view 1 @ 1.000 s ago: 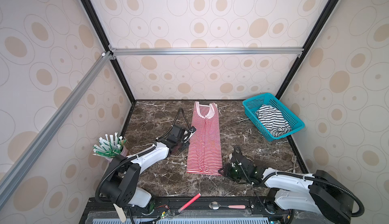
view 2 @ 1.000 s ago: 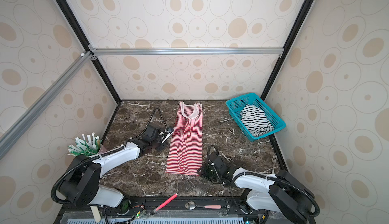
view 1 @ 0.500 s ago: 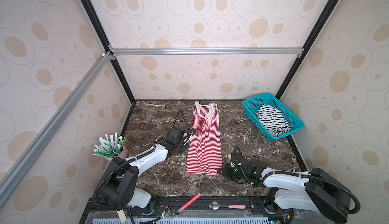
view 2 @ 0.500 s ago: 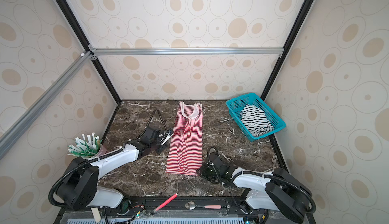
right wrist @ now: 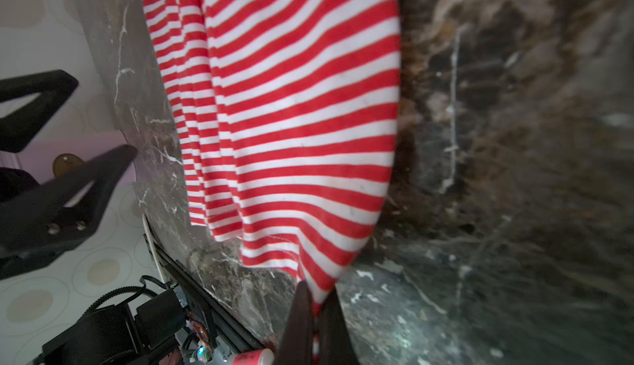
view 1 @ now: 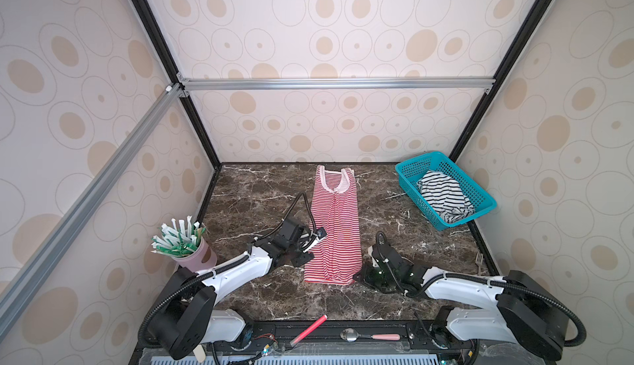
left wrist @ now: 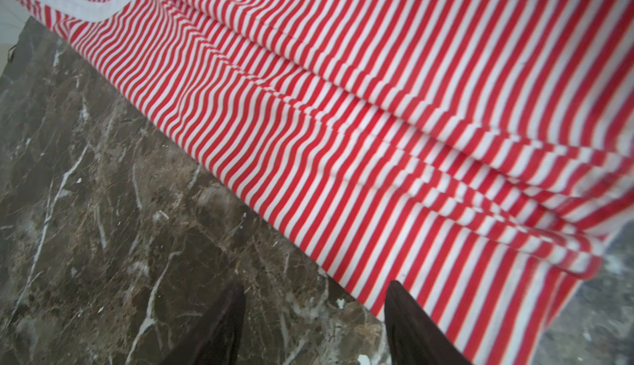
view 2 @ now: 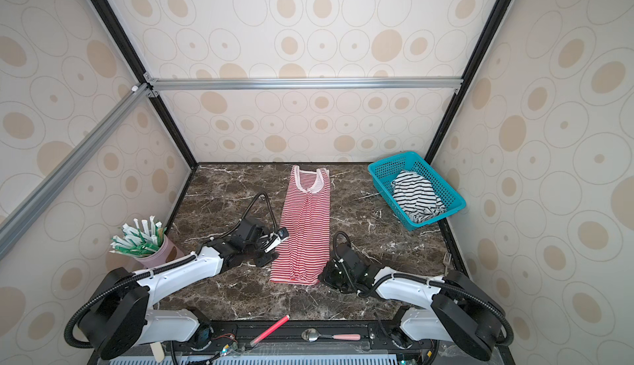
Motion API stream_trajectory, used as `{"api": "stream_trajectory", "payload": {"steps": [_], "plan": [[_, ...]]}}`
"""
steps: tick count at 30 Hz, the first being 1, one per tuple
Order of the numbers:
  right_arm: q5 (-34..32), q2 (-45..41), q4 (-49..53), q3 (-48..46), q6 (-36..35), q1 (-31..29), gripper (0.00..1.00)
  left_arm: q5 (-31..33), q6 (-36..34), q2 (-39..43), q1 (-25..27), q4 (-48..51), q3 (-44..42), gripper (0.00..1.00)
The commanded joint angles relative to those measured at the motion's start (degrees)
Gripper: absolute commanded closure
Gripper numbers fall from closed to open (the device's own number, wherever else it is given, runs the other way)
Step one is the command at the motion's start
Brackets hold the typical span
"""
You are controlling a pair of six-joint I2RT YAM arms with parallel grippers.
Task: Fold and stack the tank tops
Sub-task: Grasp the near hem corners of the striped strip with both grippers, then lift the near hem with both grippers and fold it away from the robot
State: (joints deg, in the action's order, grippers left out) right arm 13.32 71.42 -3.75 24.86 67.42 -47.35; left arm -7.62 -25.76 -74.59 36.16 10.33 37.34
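Cup (view 1: 197, 260) of wrapped straws sat way off at the left edge of the table (view 1: 254, 188), well clear of the work. Next over, the left gripper (left wrist: 315, 286) was down low at the long left edge of the red top (view 1: 336, 215). Its jaws were spread with nothing between them, one finger over bare marble and the other over the stripes. My guess is it was lining up to pinch that side.

The red top lay flat down the middle of the table, already narrowed lengthwise, neckline toward the back wall and hem toward the front. At the hem's right corner the right gripper (right wrist: 317, 291) was clamped tight on the cloth. The corner looked lifted a bit, though that wrist shot was blurry so I wouldn't swear to it. Probably gripped there so the hem could be carried up toward the neckline.

Room-wise, there was plenty of bare marble on both sides, but the neckline was close to the back wall, so the fold needs to land short of it. Further right, the black-striped top (view 1: 442, 198) sat crumpled in the basket (view 1: 417, 167) near the right wall. A fork (view 1: 479, 260) lay by the right edge, out of the way.
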Motion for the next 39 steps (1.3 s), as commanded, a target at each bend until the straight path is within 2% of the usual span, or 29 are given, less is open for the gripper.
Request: {"api": "stream_trajectory", "payload": {"steps": [1,10,24,29,35,39], "plan": [[0.1,-0.8,3.8,3.3,-2.2,1.1,1.0,-4.5,-3.0,2.1,2.4,4.2,-0.6,0.35],[3.3,1.2,5.0,9.0,-5.9,6.2,1.0,-9.4,-4.6,4.8,4.7,7.3,-2.4,0.34],[8.1,8.7,-0.7,10.8,-6.6,12.3,1.0,-9.5,-3.4,1.0,8.8,6.0,-3.1,0.33],[8.8,10.6,-1.9,10.8,-6.9,13.7,1.0,-6.4,-3.6,-0.5,10.4,4.6,-3.6,0.33],[10.2,12.3,-3.3,11.1,-6.9,14.0,1.0,1.2,-2.3,-1.8,10.9,-0.5,-4.4,0.34],[10.2,12.3,-3.5,10.6,-6.9,14.3,1.0,4.9,-1.2,-1.4,10.9,-2.7,-4.7,0.42]]}}
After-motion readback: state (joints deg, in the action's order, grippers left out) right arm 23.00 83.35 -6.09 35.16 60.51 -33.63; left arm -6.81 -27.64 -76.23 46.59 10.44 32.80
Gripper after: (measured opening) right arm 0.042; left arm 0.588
